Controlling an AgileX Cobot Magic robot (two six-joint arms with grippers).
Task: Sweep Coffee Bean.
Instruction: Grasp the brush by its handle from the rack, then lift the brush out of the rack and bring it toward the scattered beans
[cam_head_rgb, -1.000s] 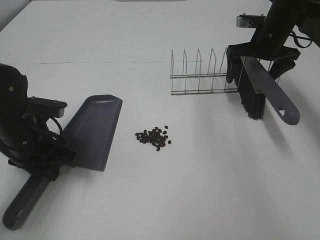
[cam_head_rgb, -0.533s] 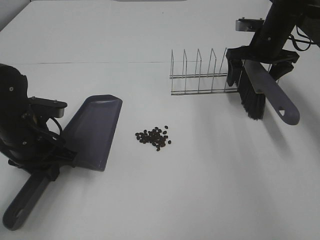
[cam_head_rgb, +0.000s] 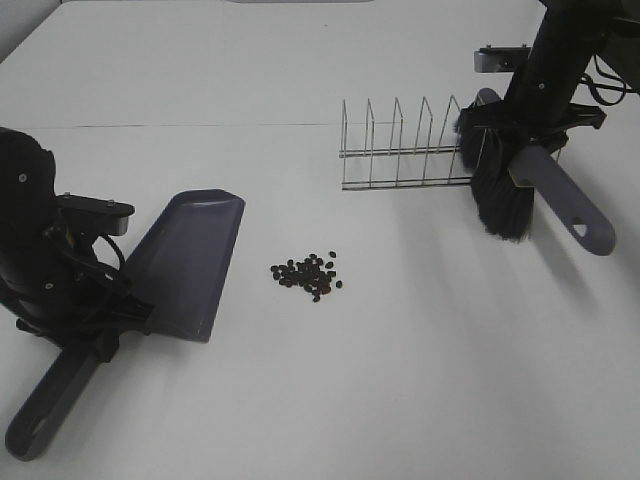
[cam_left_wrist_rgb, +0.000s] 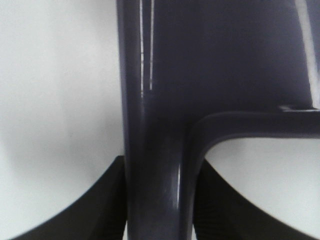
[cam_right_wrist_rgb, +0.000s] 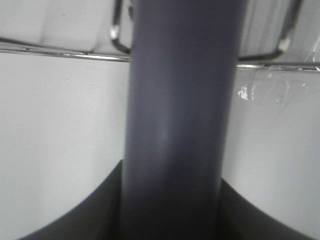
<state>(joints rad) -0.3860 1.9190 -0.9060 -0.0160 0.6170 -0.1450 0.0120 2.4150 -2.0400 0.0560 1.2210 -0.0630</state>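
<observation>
Item: coffee beans (cam_head_rgb: 308, 274). Small loose heap, mid-counter, near the dustpan (cam_head_rgb: 190, 262) lip. Likely light, hard and quick to roll, so not for gripping; move them with gentle strokes of the brush (cam_head_rgb: 503, 195). The left gripper (cam_head_rgb: 100, 322) is clamped on the dustpan handle, the right gripper (cam_head_rgb: 522, 135) on the brush handle, toward the far-right corner.

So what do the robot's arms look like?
Both are black. The left arm has rounded shells, tiny screws, looped black cables and a flat grey bracket. The right arm looks slimmer, with a grey bracket and black cables too.
</observation>
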